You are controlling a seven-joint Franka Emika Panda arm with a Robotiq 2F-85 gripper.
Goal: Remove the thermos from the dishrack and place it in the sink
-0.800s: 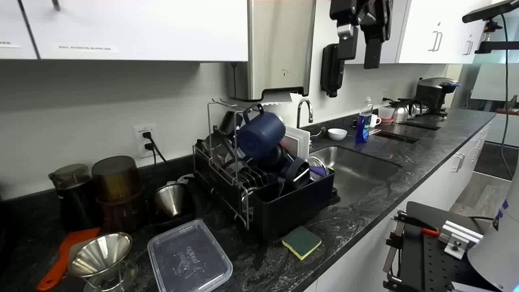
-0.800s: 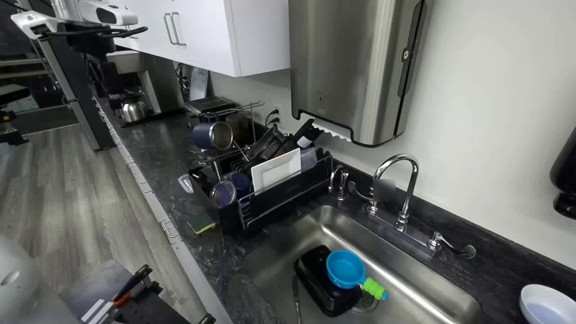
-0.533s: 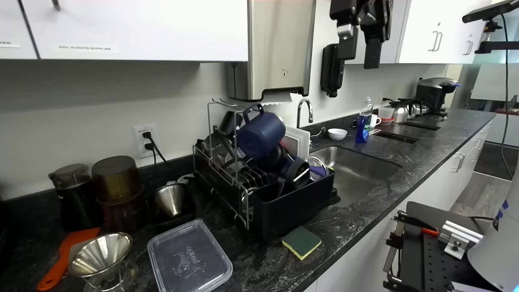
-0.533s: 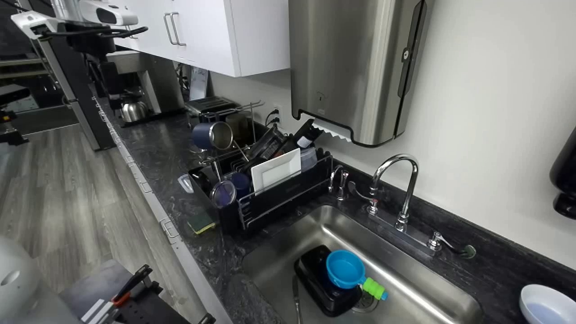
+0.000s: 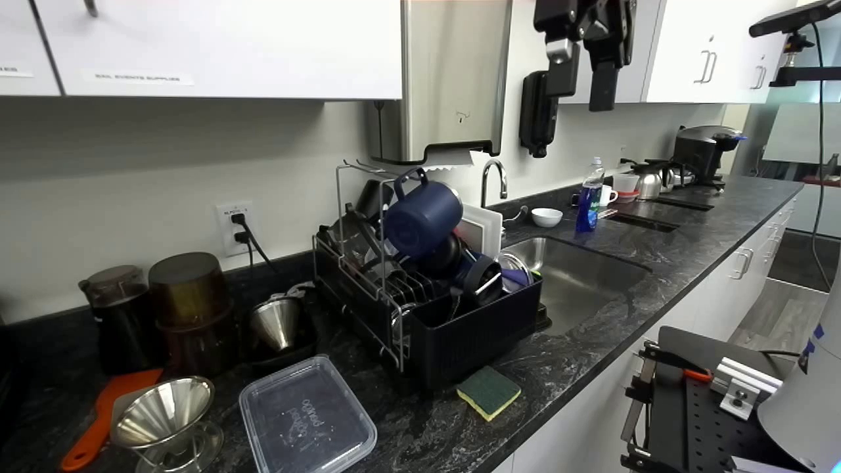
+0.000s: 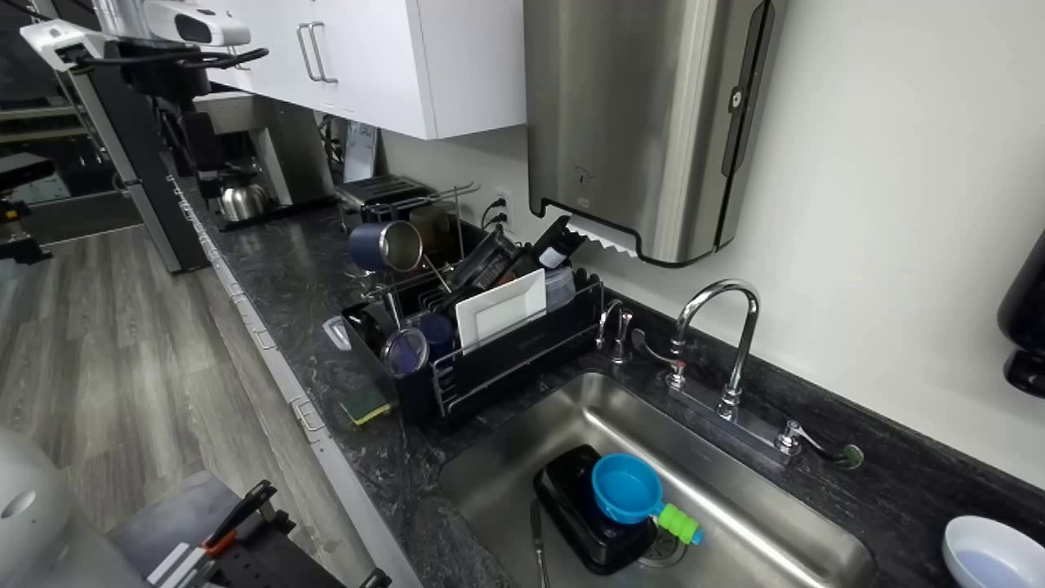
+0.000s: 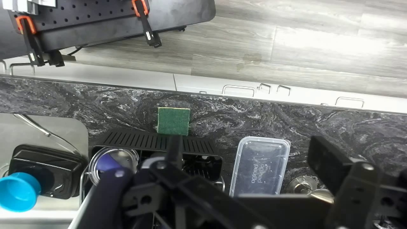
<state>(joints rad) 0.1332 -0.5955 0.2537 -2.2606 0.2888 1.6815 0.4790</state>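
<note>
A dark blue mug with a handle (image 5: 424,219), likely the thermos, hangs tilted on the dishrack's wire post; it also shows in an exterior view (image 6: 369,247). A second dark blue cylinder (image 6: 438,331) sits low in the rack, partly hidden. The dishrack (image 5: 479,345), a black basket with wire frame, also shows in an exterior view (image 6: 531,353) and the wrist view (image 7: 152,140). The steel sink (image 5: 558,279) lies beside the rack, also visible elsewhere (image 6: 735,523). My gripper (image 5: 583,82) is open and empty, high above the counter; fingers spread wide in the wrist view (image 7: 248,149).
The sink holds a black container (image 6: 588,527), a blue cup (image 6: 627,488) with a green handle, and a utensil. A white plate (image 6: 502,312) stands in the rack. A sponge (image 5: 488,393) and plastic container (image 5: 307,415) lie nearby. The paper towel dispenser (image 5: 453,72) and faucet (image 6: 739,327) stand at the wall.
</note>
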